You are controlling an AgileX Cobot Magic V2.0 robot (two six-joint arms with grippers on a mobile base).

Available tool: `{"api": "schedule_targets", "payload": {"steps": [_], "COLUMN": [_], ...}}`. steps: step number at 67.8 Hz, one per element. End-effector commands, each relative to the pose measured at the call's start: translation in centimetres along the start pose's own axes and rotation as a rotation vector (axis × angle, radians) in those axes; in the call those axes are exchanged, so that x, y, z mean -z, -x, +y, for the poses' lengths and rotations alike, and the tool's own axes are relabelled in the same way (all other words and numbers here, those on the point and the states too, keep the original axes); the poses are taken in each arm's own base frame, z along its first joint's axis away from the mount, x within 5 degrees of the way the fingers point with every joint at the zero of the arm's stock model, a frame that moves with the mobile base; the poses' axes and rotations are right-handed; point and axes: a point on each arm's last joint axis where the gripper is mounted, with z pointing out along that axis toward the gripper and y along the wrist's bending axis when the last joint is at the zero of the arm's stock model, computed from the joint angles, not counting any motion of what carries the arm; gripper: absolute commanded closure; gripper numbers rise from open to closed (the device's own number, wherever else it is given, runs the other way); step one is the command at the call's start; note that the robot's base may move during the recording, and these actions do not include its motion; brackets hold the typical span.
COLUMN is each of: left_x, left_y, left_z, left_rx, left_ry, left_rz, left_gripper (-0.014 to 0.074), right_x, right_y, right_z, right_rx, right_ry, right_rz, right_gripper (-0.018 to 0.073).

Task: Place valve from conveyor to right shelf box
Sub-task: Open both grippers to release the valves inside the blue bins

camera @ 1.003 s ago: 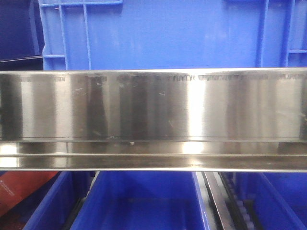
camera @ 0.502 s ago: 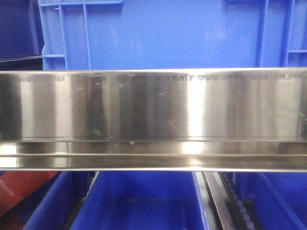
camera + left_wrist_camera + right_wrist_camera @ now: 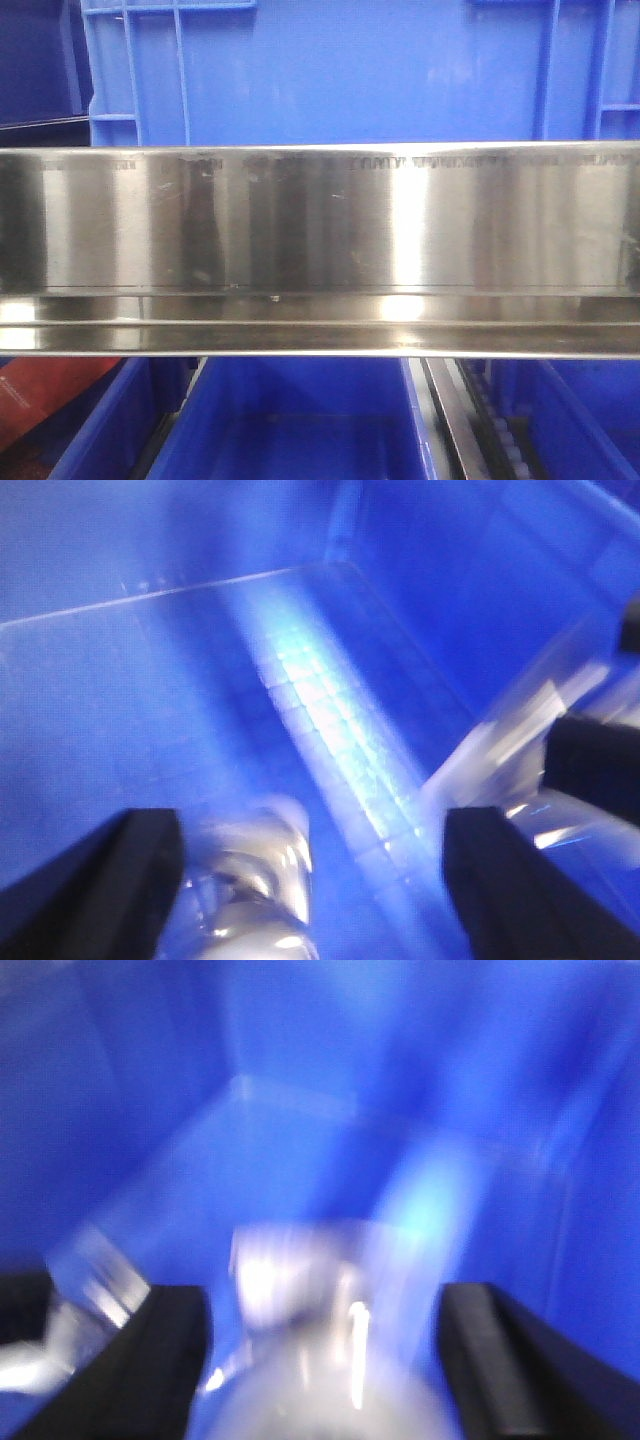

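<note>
In the left wrist view my left gripper [image 3: 312, 825] is open inside a blue box [image 3: 150, 680]. A blurred silvery valve [image 3: 255, 880] lies between its black fingers, closer to the left one. In the right wrist view my right gripper [image 3: 322, 1305] is open too, low inside a blue box [image 3: 300, 1130], with a blurred silvery valve [image 3: 330, 1360] between its fingers. Neither pair of jaws presses on the metal. A black finger with shiny metal [image 3: 595, 765] shows at the right edge of the left wrist view. The conveyor is out of view in both wrist views.
The front view shows a wide stainless steel shelf rail [image 3: 320, 230] across the middle. A large blue crate [image 3: 350, 70] stands above it and blue bins [image 3: 290, 420] below. A roller track [image 3: 480, 420] runs at lower right and a red object [image 3: 40, 395] at lower left.
</note>
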Motion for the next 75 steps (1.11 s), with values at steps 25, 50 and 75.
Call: {"api": "schedule_targets", "payload": {"steps": [25,50,75], "left_x": [1.6,5.2,12.2], "left_y": [1.1,2.2,-3.3], "left_z": [0.3,-0.1,-0.4], "left_rx": [-0.022,-0.027,-0.06], "left_ry": [0.019,-0.004,-0.116], "left_rz": [-0.069,-0.178,-0.435], "left_gripper": [0.0402,0.0707,0.0707], "right_x": [1.5,4.8,13.0], "right_y": [1.1,2.1,-0.6], "right_z": [0.1,0.5,0.5], "right_rx": [0.006,0.012,0.09], "right_ry": [-0.001,0.007,-0.042], "right_rz": [-0.067,-0.13,-0.356], "right_gripper": [0.0503,0.0727,0.0727]}}
